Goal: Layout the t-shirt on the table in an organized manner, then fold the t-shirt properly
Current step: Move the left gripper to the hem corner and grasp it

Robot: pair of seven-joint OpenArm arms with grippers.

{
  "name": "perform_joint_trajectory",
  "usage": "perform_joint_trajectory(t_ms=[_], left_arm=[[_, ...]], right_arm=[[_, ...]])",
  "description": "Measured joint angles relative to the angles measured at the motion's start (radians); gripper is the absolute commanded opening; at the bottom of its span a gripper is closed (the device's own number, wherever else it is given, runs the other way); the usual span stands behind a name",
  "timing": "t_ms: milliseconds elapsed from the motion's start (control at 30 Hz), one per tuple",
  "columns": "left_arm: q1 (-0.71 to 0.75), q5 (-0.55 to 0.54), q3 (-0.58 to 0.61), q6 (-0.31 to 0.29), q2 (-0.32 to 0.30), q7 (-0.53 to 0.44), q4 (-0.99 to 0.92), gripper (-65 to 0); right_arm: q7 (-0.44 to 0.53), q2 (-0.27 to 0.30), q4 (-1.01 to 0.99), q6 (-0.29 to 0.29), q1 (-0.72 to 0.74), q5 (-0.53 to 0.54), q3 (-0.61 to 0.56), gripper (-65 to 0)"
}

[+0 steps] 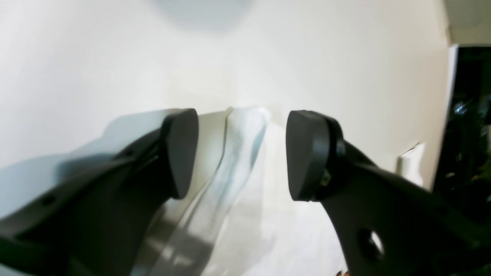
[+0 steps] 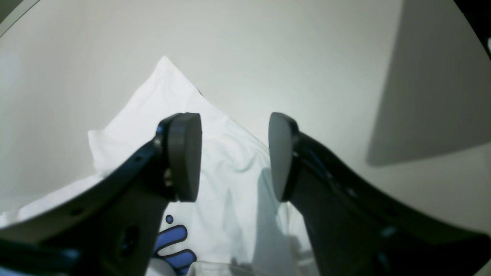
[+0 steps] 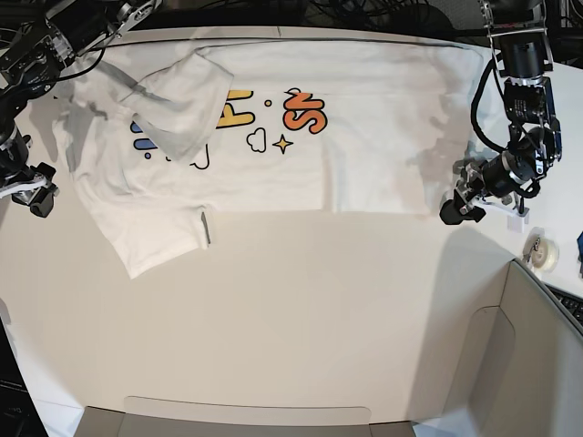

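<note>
The white t-shirt point(image 3: 364, 155) lies spread along the far side of the white table point(image 3: 301, 309), print up. One sleeve point(image 3: 182, 105) is folded over the print. My left gripper point(image 3: 453, 211) hovers at the shirt's right corner. In the left wrist view it point(image 1: 241, 153) is open, with the shirt's edge point(image 1: 238, 184) lying below the gap and neither pad touching it. My right gripper point(image 3: 36, 198) sits at the shirt's left end. Seen from the right wrist, it point(image 2: 234, 157) is open above a pointed sleeve point(image 2: 165, 96), holding nothing.
A grey-beige box panel point(image 3: 537, 355) stands at the near right corner, and a roll of tape point(image 3: 544, 256) lies beside it. A low panel point(image 3: 246, 417) runs along the front edge. Cables crowd the far side.
</note>
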Motion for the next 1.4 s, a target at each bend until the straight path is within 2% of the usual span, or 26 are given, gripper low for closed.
perform_joint_trajectory(t_ms=[200, 367, 733, 867, 1033, 1133, 1400], left_arm=[[0.046, -0.05, -0.003, -0.015, 0.0, -0.037, 0.004, -26.2], [0.079, -0.043, -0.002, -0.021, -0.002, -0.035, 0.04, -26.2], [0.093, -0.013, 0.152, 0.0, -0.018, 0.016, 0.138, -26.3], [0.04, 0.003, 0.188, 0.014, -0.019, 0.072, 0.136, -26.3], [-0.026, 0.033, 0.278, 0.029, -0.002, 0.077, 0.133, -26.5], [-0.038, 0.032, 0.29, 0.029, 0.0, 0.084, 0.13, -31.6], [-0.04, 0.048, 0.291, 0.04, -0.001, 0.094, 0.118, -58.4]], right_arm=[[0.0, 0.0, 0.0, 0.0, 0.0, 0.0, 0.0, -36.3], [0.0, 0.0, 0.0, 0.0, 0.0, 0.0, 0.0, -36.3], [0.0, -0.001, 0.0, 0.0, -0.003, 0.003, -0.001, -36.3], [0.0, -0.002, 0.0, 0.0, -0.003, 0.004, -0.001, -36.3], [0.0, -0.002, 0.0, 0.0, -0.003, 0.004, -0.002, -36.3], [0.0, -0.003, 0.0, 0.0, -0.003, 0.003, -0.002, -36.3], [0.0, -0.003, 0.0, 0.0, -0.016, 0.003, -0.002, -36.3]])
